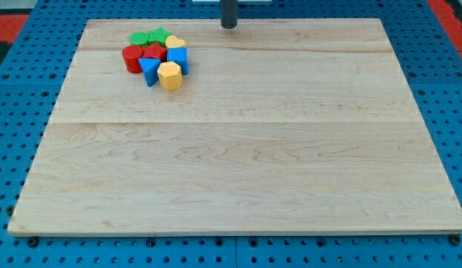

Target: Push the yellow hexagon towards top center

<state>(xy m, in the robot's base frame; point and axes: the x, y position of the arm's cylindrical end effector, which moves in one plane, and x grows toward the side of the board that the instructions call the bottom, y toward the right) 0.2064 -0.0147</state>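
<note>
The yellow hexagon [170, 75] lies at the view's upper left on the wooden board [238, 149], at the lower right edge of a tight cluster of blocks. My tip [229, 26] stands at the view's top centre, up and to the right of the hexagon, well apart from it and touching no block. The cluster holds a blue triangle [149, 70], a blue block [177, 59], a red cylinder [132, 59], a red star-like block [153, 51], a green block [138, 38], a green star-like block [159, 36] and a second yellow block [175, 43].
The board lies on a blue perforated table [22, 89]. A red surface [15, 22] shows at the view's top corners.
</note>
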